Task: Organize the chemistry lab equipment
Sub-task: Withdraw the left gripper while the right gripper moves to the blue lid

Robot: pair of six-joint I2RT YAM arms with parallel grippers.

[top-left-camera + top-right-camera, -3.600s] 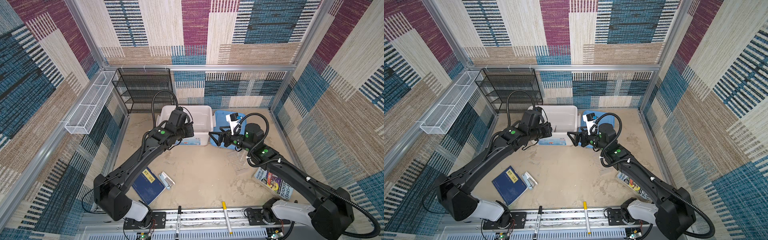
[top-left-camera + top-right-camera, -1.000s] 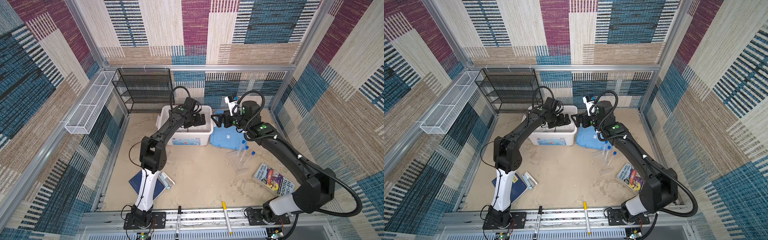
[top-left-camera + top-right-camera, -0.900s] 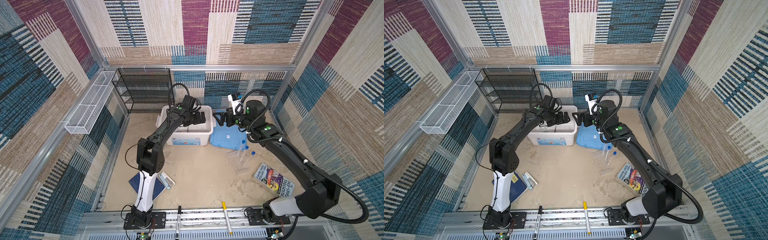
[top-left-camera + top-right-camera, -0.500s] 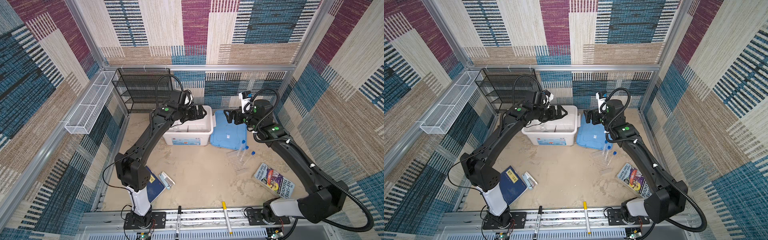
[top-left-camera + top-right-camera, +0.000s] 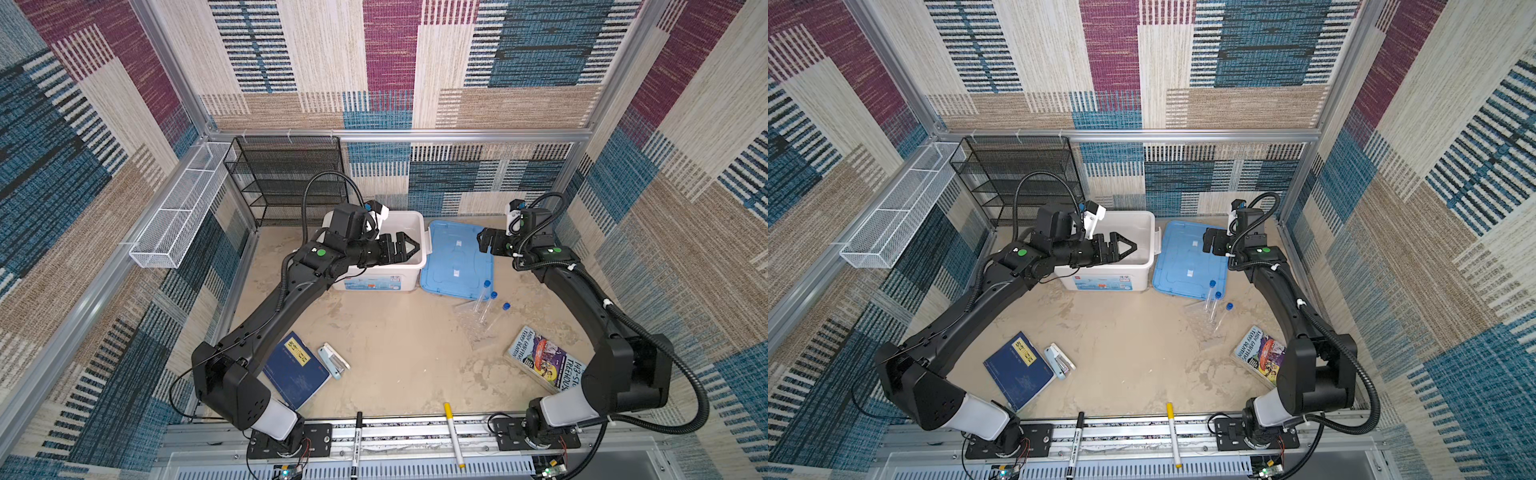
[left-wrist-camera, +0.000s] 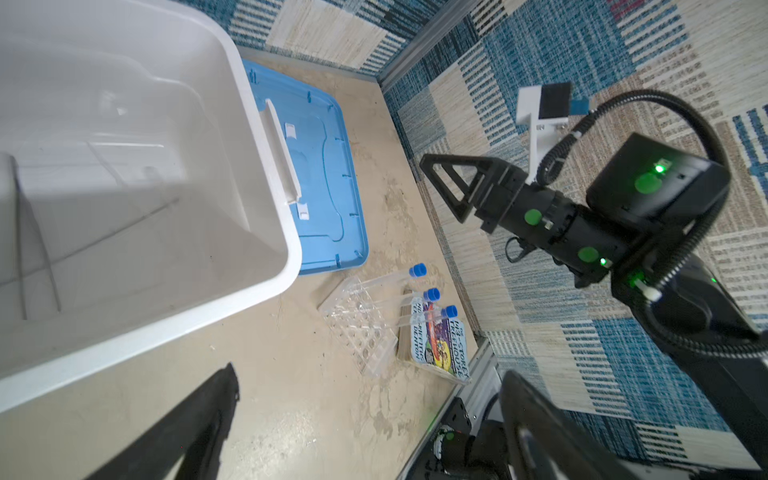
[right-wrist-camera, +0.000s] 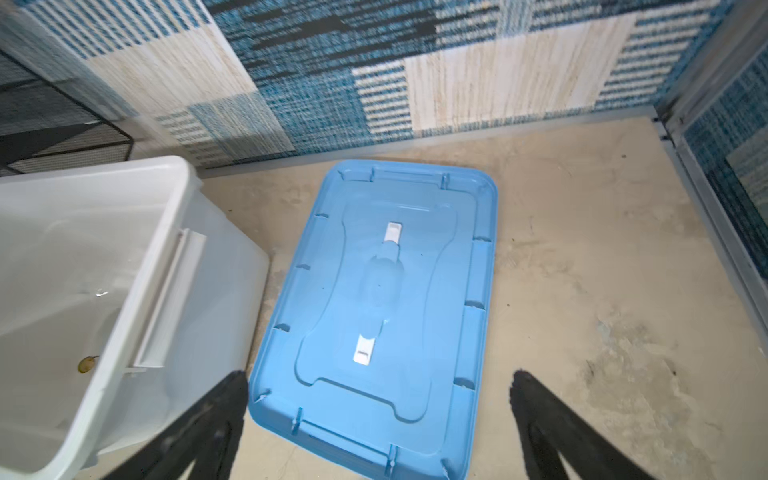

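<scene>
**A:** Right, here's your picture: three blue-capped test tubes [image 5: 493, 295] lie across the clear rack [image 6: 360, 328] on the table, just off the near edge of the blue lid [image 5: 455, 257].

**B:** Which arm do you send?

**A:** Your right gripper [image 5: 485, 246] is nearer. It hovers above the lid, jaws spread wide and empty. In a top view the tubes sit at about six o'clock from it.

**B:** And the left?

**A:** Your left gripper [image 5: 409, 248] hangs over the white bin [image 5: 374, 284], also spread, nothing in it. The tubes are at four o'clock, farther off.

**B:** Long axis?

**A:** Caps point to one o'clock, bodies run toward seven. I'd say you need to draw the right wrist back and down, jaws turned across that line.

**B:** Pose now?

**A:** Your right arm is stretched far toward the back wall, wrist pitched down onto the lid.
</scene>
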